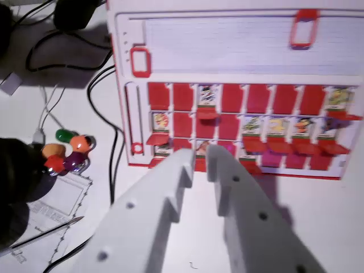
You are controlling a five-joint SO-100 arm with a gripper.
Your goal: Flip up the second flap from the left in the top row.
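Right now the white pincer [200, 159] has a small gap between its two tips and nothing is held in it. The tips sit low in the picture, just in front of the bottom edge of the game board [239, 74].

The board is white and red and lies flat on the white desk [318, 227]. It has rows of little red flaps. In the row farthest from the pincer, the second flap [182, 97] counted from the wrist view's left shows only plain red. I think it is already flipped up. The third flap [207, 95] beside it still shows a small picture, and so does one far along the wrist view's right. Many flaps in the middle row show pictures too.

So the job looks done. The pincer is near the closest row, well apart from the flap it needed. I think it need only move away from the board.

Off to the wrist view's left lie black cables [108, 114] and some small colourful toys [68, 151] on the desk.
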